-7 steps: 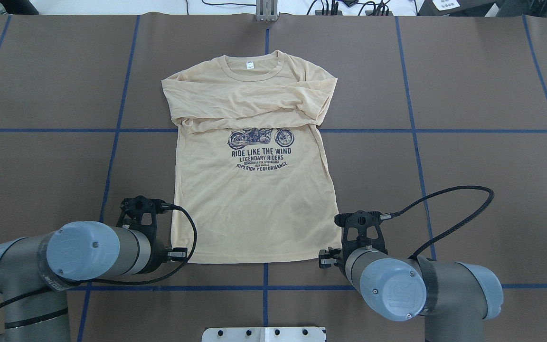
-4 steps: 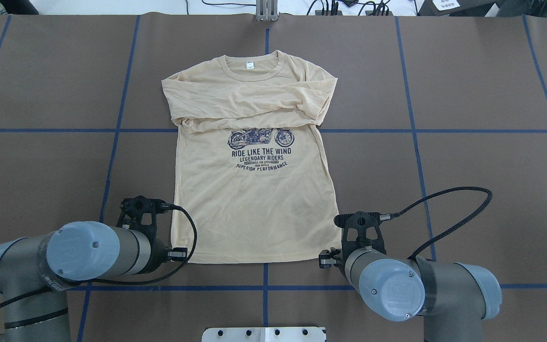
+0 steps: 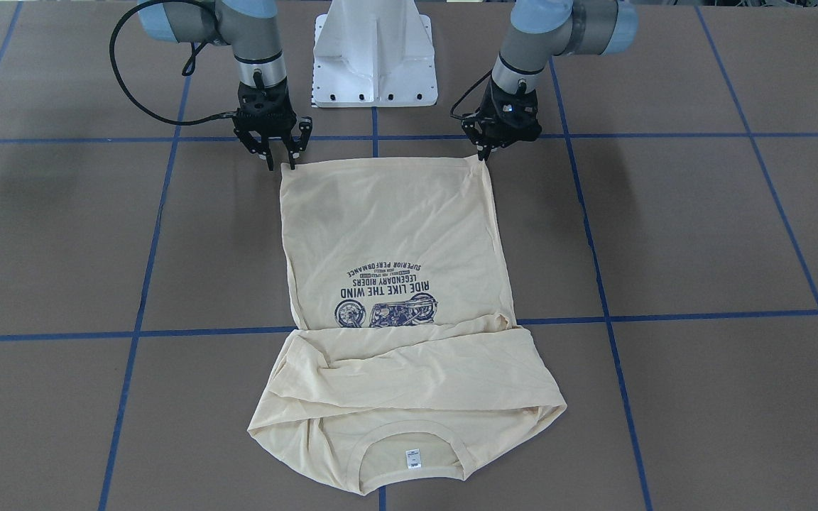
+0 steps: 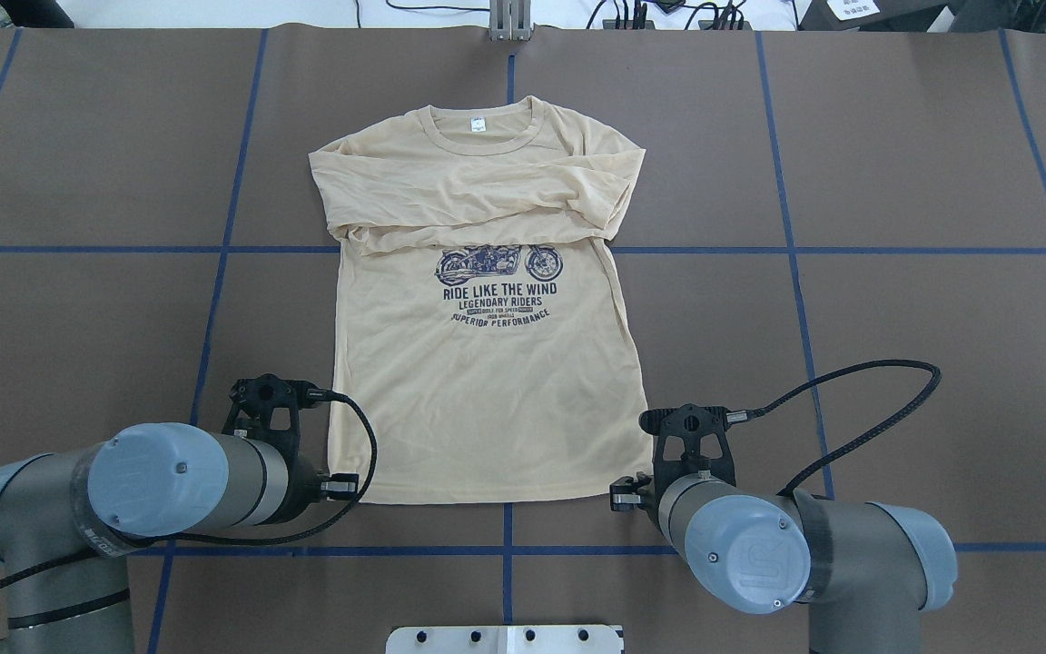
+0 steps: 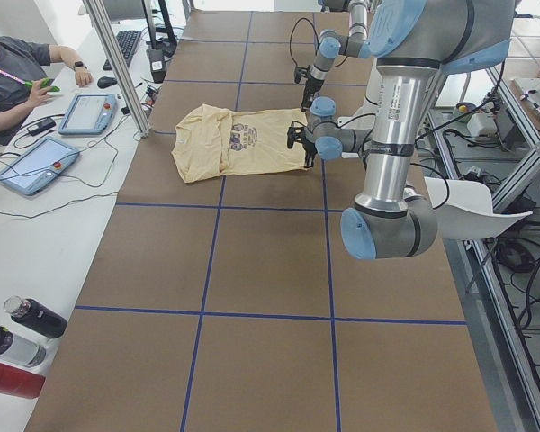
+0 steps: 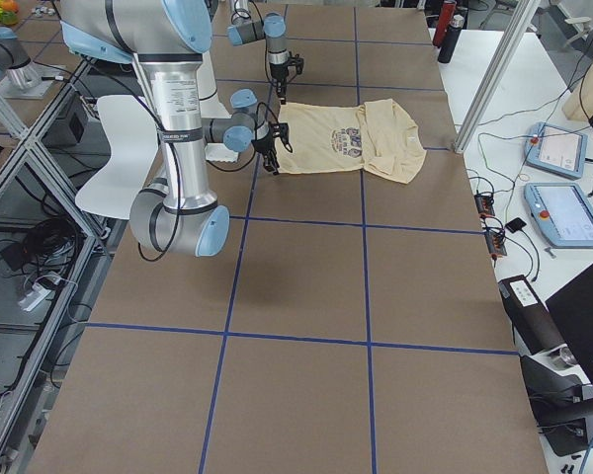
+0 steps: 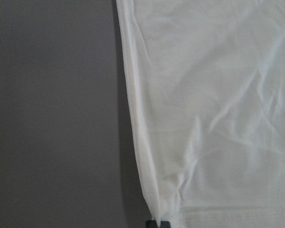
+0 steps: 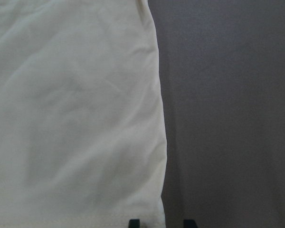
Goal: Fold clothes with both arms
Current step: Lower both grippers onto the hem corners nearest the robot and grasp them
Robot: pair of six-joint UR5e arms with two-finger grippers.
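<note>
Pale cream-yellow long-sleeved T-shirt (image 4: 487, 400) centre-frame on brown counter (image 4: 895, 182); left tool (image 3: 484, 157) clamped on its hem, right tool (image 3: 280, 165) apart.

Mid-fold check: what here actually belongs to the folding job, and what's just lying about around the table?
Job: long-sleeved T-shirt, left end effector, right end effector, both at its hem corners.
Lying about: three bottles, two control tablets, keyboard, on the side bench beside a seated person.

A person (image 5: 13, 67) is leaning on the white side desk (image 5: 27, 243) beside two tablets (image 5: 87, 112); three bottles (image 5: 9, 346) are standing at its near end.
</note>
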